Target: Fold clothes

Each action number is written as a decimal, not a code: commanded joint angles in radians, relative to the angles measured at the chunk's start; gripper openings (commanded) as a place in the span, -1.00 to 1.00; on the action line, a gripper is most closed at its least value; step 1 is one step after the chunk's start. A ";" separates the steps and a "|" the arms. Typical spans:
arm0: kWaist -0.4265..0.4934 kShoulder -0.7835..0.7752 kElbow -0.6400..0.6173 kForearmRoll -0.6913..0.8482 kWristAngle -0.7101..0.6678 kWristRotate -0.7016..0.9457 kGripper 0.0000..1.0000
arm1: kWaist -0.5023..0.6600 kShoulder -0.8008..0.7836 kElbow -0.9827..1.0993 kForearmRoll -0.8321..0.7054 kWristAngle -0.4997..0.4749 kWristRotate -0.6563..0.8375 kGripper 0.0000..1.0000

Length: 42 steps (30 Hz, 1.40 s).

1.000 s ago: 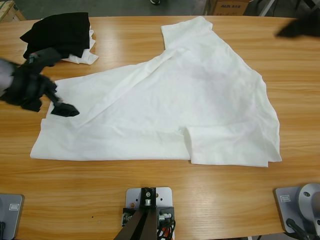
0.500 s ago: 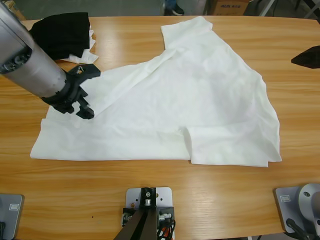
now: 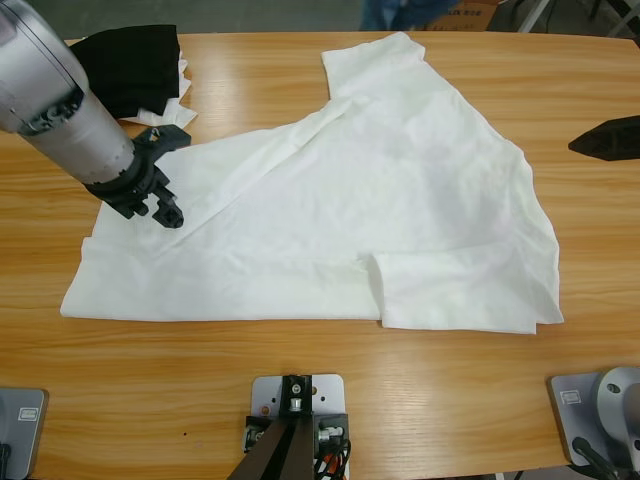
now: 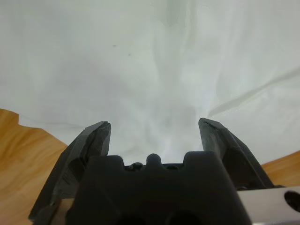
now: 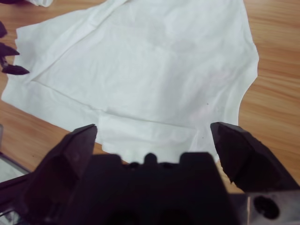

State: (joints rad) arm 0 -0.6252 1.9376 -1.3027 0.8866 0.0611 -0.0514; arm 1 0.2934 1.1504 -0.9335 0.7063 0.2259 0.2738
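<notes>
Since the earlier frame, the left tool point(image 3: 165, 205), jaws wide, has been lowered slightly over the white T-shirt point(image 3: 380, 210) spread mid-counter point(image 3: 300, 380); the fold seems unstarted, so an edge grasp is called for, the right tool point(image 3: 600, 140) waiting wide at 3 o'clock.

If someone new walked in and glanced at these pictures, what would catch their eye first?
Most likely the big white T-shirt, wrinkled and partly folded across the middle of the wooden table. Next, the left gripper over the shirt's left part, jaws open, and the folded black garment at the table's far left corner.
</notes>
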 commanded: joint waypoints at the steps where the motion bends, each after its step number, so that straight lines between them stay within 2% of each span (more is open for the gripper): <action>1: 0.045 0.090 0.003 0.003 -0.160 0.001 0.45 | 0.012 0.019 0.048 -0.022 -0.011 0.012 1.00; 13: 0.143 0.079 0.039 0.014 -0.172 0.041 0.45 | 0.012 0.024 0.088 -0.041 -0.007 0.028 1.00; 17: 0.145 0.083 0.063 0.014 -0.178 0.047 0.43 | 0.012 0.026 0.095 -0.041 -0.007 0.029 1.00; 20: 0.151 0.081 0.080 0.012 -0.178 0.053 0.29 | 0.012 0.028 0.112 -0.051 -0.007 0.037 1.00; 40: 0.142 0.078 0.114 0.003 -0.210 0.064 0.28 | 0.012 0.032 0.140 -0.076 -0.007 0.044 1.00; 41: 0.142 0.079 0.114 0.001 -0.209 0.064 0.28 | 0.012 0.032 0.140 -0.076 -0.007 0.045 1.00; 42: 0.142 0.081 0.114 -0.001 -0.207 0.064 0.18 | 0.012 0.032 0.140 -0.076 -0.007 0.045 1.00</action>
State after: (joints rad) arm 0 -0.4823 1.9757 -1.2064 0.8952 -0.1386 0.0022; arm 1 0.2934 1.1572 -0.8271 0.6421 0.2259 0.3062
